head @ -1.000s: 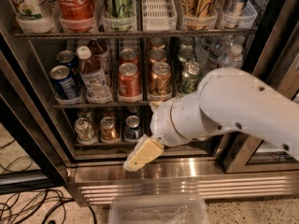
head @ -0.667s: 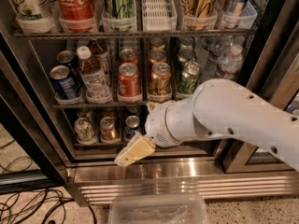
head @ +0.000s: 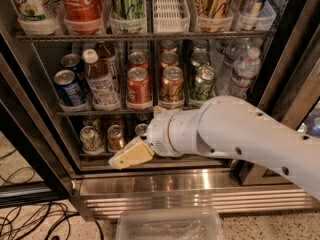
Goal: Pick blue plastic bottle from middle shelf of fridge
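- Camera view, only one I've got. My gripper (head: pixel 131 155) sits low, in front of the bottom rack, tip pointing down-left, just above the fridge (head: pixel 175 182) steel base strip.
- Gripper is wide open, though it's seen as one tan wedge. Nothing visibly held.
- Target: plastic bottle (head: pixel 100 82), standing in the 2nd lane from left on the middle shelf (head: pixel 75 113), front of its lane, at the rail.
- Key relation: bottle is up and a bit left of my gripper, and further in. The shelf's front rail runs between us, so I judge I need to rise above the rail before going in.
- Long axis: upright, white cap on top, taller than the cans. A side-on grasp at the label looks like the fit, jaws either side of the body.
- One arm only, so no choice of side. My forearm comes in from the right, across the lower front of the fridge.
- Neighbours: blue can (head: pixel 68 87) just beside on its left, red can (head: pixel 138 87) just beside on its right, each in own lane tray. Tight both sides.
- Above: the cap is well under the upper rack (head: pixel 145 35), so some room to lift.
- Risk, my guess: clipping the rail or nudging a can while rising.
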Robot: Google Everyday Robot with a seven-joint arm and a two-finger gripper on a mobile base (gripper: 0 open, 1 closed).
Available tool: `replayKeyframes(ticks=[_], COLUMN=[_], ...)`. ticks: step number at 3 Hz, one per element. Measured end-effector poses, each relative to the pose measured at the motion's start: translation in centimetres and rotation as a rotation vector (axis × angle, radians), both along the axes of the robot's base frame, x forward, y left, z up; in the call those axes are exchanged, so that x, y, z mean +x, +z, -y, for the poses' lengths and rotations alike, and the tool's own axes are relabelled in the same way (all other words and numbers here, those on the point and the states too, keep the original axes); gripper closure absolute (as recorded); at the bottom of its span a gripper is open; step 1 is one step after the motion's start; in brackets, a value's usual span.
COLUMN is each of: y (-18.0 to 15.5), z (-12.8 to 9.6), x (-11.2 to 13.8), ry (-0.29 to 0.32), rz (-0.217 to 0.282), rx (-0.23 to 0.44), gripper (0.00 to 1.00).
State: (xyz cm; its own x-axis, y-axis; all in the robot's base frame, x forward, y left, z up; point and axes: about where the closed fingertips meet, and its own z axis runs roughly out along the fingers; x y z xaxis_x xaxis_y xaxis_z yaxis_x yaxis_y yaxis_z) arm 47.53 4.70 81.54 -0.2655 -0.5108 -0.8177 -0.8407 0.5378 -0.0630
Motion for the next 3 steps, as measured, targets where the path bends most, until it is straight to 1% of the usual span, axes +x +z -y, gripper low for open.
replayKeyframes(ticks=[1,2,3], y=[0.0,0.2,0.1], z=[0.0,-0.4,-1.7], x=[0.0,0.1,0.7], ry=[-0.001,-0.01,-0.018], rz=[0.001,0.027,0.064], rx=[0.001,0.006,0.039], gripper=[0.0,0.0,0.0])
